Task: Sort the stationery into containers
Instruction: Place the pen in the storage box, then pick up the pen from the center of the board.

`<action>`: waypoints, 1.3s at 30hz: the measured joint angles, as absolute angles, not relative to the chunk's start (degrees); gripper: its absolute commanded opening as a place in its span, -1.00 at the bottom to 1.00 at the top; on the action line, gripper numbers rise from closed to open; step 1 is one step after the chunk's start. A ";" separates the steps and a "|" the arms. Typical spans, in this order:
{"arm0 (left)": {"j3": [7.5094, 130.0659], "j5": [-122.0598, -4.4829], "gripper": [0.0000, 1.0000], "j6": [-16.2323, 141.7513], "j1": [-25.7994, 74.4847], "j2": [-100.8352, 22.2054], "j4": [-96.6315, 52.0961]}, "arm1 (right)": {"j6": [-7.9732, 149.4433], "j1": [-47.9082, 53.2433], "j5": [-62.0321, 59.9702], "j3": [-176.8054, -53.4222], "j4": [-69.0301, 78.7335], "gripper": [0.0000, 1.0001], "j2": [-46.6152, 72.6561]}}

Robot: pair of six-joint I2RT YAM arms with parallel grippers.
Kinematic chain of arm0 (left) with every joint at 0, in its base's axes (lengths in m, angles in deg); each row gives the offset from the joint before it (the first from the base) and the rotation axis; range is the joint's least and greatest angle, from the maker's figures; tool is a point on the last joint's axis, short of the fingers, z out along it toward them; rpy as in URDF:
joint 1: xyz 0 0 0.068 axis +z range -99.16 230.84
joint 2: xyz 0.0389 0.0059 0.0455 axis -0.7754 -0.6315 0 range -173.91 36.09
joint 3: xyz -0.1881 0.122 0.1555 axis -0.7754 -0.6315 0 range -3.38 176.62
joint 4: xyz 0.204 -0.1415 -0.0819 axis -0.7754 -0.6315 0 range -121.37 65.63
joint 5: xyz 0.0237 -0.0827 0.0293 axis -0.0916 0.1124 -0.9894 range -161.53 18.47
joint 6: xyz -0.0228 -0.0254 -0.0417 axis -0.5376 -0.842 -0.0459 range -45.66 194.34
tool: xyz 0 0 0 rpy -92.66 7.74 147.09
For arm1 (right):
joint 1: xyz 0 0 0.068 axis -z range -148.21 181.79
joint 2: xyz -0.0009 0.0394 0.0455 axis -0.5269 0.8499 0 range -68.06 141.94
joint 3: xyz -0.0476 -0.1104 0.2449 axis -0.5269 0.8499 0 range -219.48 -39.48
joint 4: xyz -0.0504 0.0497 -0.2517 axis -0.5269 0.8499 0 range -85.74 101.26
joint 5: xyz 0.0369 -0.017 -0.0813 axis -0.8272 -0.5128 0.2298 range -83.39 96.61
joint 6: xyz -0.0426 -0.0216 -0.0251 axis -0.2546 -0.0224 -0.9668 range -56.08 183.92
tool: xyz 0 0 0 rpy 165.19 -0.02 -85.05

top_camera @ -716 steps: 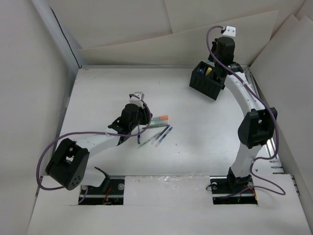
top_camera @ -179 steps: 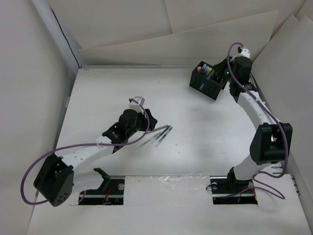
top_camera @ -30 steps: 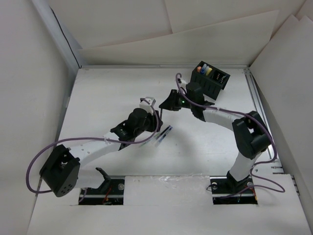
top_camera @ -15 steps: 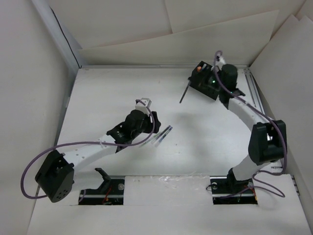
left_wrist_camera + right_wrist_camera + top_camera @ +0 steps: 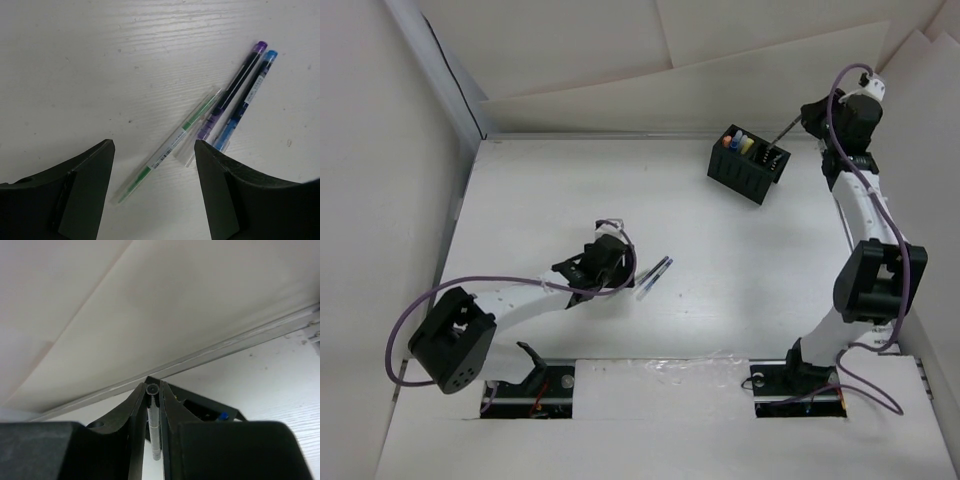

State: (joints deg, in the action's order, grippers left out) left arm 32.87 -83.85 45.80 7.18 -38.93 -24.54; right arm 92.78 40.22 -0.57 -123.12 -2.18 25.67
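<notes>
**Right hand holds a pen by the box, left hand open over the pens**

The right hand (image 5: 803, 116) is squeezed shut on a thin pen (image 5: 788, 131). The pen sticks out from between its two fingers. It points down at the black box (image 5: 748, 168), which sits just below and in front of this hand. The pen's tip is over the near end of the box. I cannot tell if it touches the box. In the side of the box away from this hand stand things with orange (image 5: 726, 143), blue and yellow tops.

The left hand (image 5: 152, 147) is open and holds nothing. It hangs low over the white table (image 5: 540, 190). A green pen (image 5: 172, 145) lies flat on the table, right between the two fingers (image 5: 85, 190), and neither finger touches it. A purple pen (image 5: 232, 90) and a blue pen (image 5: 246, 99) lie side by side, just past the hand's right finger. The purple one is close beside the far end of the green pen.
</notes>
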 measured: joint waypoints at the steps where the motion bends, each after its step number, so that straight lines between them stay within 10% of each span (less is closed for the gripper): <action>1: 32.87 -84.31 0.25 45.54 7.18 -39.04 -25.10 | 92.24 40.22 0.46 -124.71 -1.94 -0.78 27.57; 13: 32.87 -87.74 0.01 43.34 7.18 -41.66 -28.69 | 86.38 38.54 10.62 -131.95 1.80 -0.75 40.08; 23: 32.87 -88.02 -0.07 43.16 7.18 -44.07 -29.43 | 84.19 33.01 14.53 -131.88 2.61 0.23 41.34; 39: 31.08 -82.38 -0.12 43.18 7.18 -31.79 -29.76 | 85.42 31.50 13.24 -126.81 2.58 0.31 35.75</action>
State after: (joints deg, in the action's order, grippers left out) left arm 31.08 -82.38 43.18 7.18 -31.79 -29.76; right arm 85.42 31.50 13.24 -126.81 2.58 35.75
